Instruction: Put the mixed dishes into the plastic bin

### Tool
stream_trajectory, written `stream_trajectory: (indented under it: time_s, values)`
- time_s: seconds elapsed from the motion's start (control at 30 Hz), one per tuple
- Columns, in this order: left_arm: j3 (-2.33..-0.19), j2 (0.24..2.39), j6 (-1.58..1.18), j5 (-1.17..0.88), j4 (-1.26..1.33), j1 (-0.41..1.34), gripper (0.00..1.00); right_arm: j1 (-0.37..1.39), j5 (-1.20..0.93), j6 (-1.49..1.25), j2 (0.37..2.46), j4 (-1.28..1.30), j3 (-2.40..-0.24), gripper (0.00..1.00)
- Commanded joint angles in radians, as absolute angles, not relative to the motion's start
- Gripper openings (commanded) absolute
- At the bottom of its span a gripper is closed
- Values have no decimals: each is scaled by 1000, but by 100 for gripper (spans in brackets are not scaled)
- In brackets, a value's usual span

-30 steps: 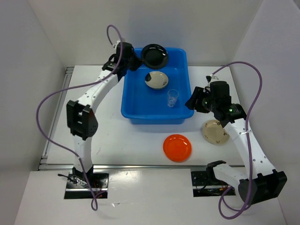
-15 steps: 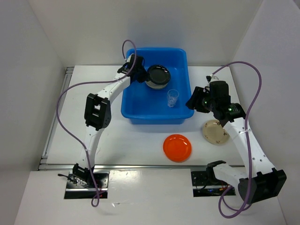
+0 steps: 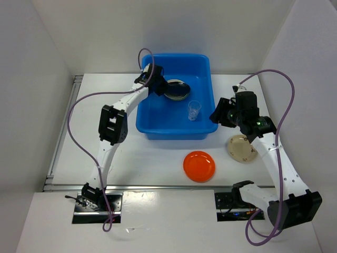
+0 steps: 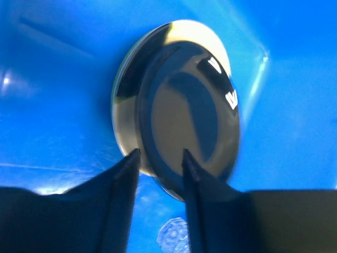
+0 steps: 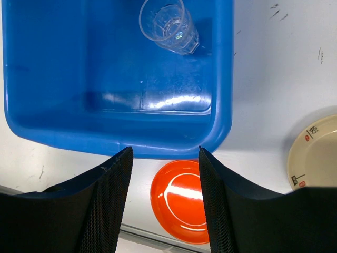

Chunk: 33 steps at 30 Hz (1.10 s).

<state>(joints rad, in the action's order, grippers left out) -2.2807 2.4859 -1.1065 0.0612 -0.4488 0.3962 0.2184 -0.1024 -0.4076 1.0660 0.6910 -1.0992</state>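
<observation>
The blue plastic bin (image 3: 174, 134) holds a black plate (image 3: 177, 89) lying on a cream plate (image 4: 122, 95), and a clear glass cup (image 3: 194, 109) stands upright near its right wall. My left gripper (image 3: 162, 88) reaches into the bin, and its jaws stand open on either side of the black plate's (image 4: 189, 116) near rim. My right gripper (image 3: 217, 117) hangs open and holds nothing beside the bin's right wall. An orange plate (image 3: 199, 166) and a second cream plate (image 3: 242, 148) lie on the table in front of the bin.
The bin's (image 5: 105, 79) near right corner lies under my right gripper (image 5: 164, 153), with the orange plate (image 5: 181, 203) just beyond it. White walls close in the table at the back and on both sides. A metal rail runs along the near edge.
My left arm carried the black plate from over the bin's far rim down onto the cream plate inside, and its jaws have come apart. The right arm has not moved.
</observation>
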Motion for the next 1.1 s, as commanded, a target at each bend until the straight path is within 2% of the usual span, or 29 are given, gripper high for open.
stream_trajectory:
  time_s: [0.0,0.2,0.33,0.47,0.5,0.63,0.7,0.93,1.0,1.07]
  values:
    - [-2351,2497,-1109,64,-417,399,54,229,-95,-417,1032,701,-1095,59]
    - [-2459,2422,-1074,20,-417,399,71,229,-126,-417,1011,701,-1065,59]
    - [-2453,2274,-1019,11,-417,408,74,229,-126,-408,991,722,-1065,59]
    - [-2228,2038,-976,21,-329,442,74,229,-147,-399,965,723,-1055,59]
    - [-2085,1984,-976,21,-309,460,73,229,-147,-399,953,713,-1045,59]
    - [-1745,1688,-976,21,-270,497,71,229,-147,-420,953,693,-1035,59]
    - [-1639,1610,-988,8,-282,517,71,229,-138,-429,953,684,-1035,59]
    - [-1292,1301,-973,-171,-367,607,71,229,-69,-430,971,684,-1084,59]
    - [-1220,1249,-942,-306,-396,618,71,229,-60,-440,980,674,-1094,59]
    - [-1103,1171,-905,-348,-452,627,71,229,-48,-463,980,673,-1103,59]
